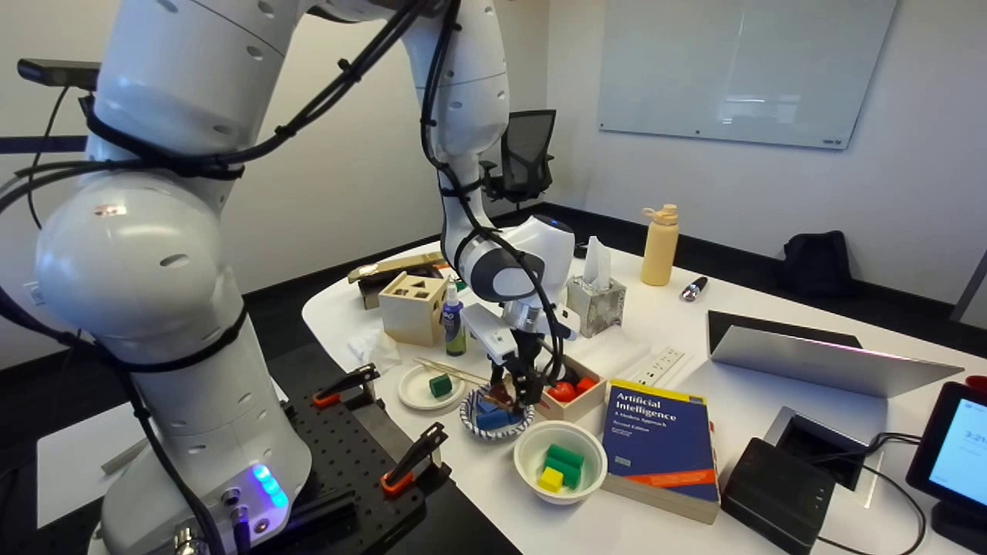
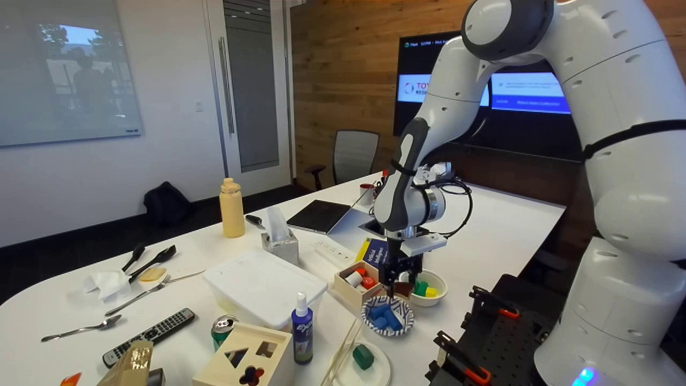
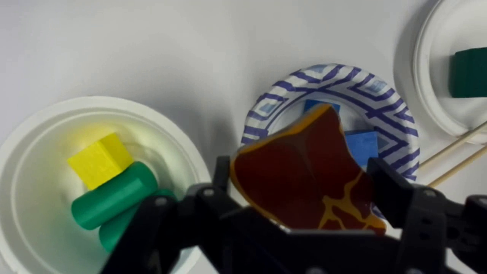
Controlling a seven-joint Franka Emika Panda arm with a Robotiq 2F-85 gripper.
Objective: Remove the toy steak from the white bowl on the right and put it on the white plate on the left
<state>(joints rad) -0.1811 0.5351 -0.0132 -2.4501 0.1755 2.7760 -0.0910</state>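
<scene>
The toy steak (image 3: pixel 293 171) is reddish-brown with yellow edges. It sits between the two fingers of my gripper (image 3: pixel 300 177), which look shut on it, one finger touching each side. In both exterior views the steak (image 1: pixel 503 393) (image 2: pixel 403 290) hangs under the gripper (image 1: pixel 518 385) (image 2: pixel 399 280), above the blue-patterned bowl. The white bowl (image 3: pixel 104 104) lies left of the gripper in the wrist view, with green pieces and a yellow cube inside; it also shows in both exterior views (image 1: pixel 532 456) (image 2: pixel 435 299). The white plate (image 1: pixel 411 395) (image 2: pixel 381 367) (image 3: pixel 437 76) holds a dark green block.
The blue-patterned bowl (image 1: pixel 472 424) (image 2: pixel 370 321) (image 3: pixel 403 137) with blue blocks stands between white bowl and plate. Chopsticks (image 1: pixel 455 371) rest at the plate's edge. A wooden box (image 1: pixel 574 408) with red pieces, a blue book (image 1: pixel 655 432) and a spray bottle (image 2: pixel 303 332) stand nearby.
</scene>
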